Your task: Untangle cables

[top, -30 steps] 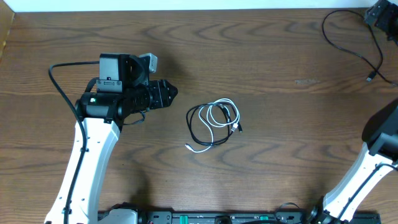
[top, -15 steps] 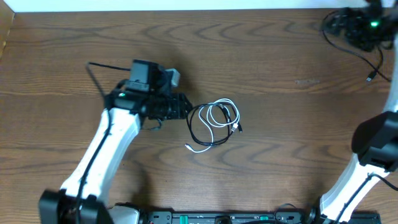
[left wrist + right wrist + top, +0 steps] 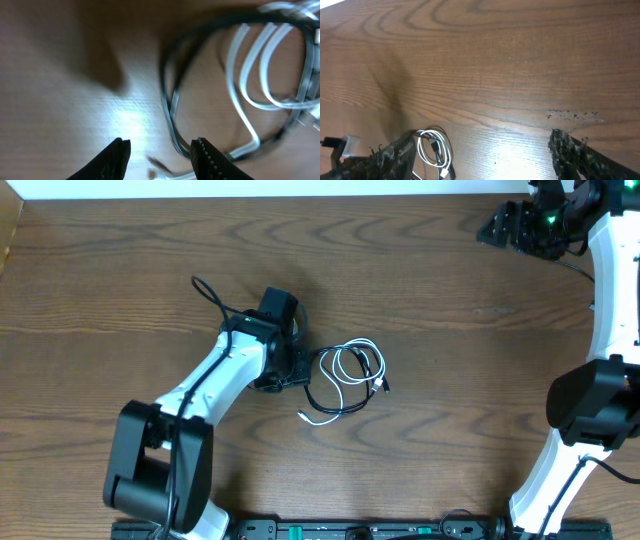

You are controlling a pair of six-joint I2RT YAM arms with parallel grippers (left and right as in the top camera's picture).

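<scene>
**Cables lie bundled at mid-table, left gripper open over their edge**

The wooden table [image 3: 450, 380] fills the overhead view, and the cable bundle rests flat on it near its middle.

The right arm [image 3: 610, 310] rises well to the right of the bundle and reaches far beyond it, toward the table's back edge. The left arm [image 3: 215, 380] comes in from the bundle's near left, with its own thick black wire [image 3: 205, 288] arching up on the side away from the bundle.

The right gripper [image 3: 482, 155] hangs well apart from the bundle. Its fingers are spread wide with only bare wood between them, and it holds nothing. In its wrist view the bundle shows small, low and to the left.

The left gripper [image 3: 160, 150] sits at the bundle's left edge. Its fingers are parted and it has closed on nothing. In its wrist view, which is blurred, the left curve of the black cable runs down into the gap between the fingertips. Whether either finger touches the cord I cannot tell.

The black cable [image 3: 310, 385] forms the bundle's outer loop. The white cable [image 3: 362, 345] coils inside it in smaller loops that cross the black one.

The white plug end [image 3: 303, 416] trails out at the bundle's near left. A dark plug end [image 3: 384, 387] lies at the bundle's right side
</scene>
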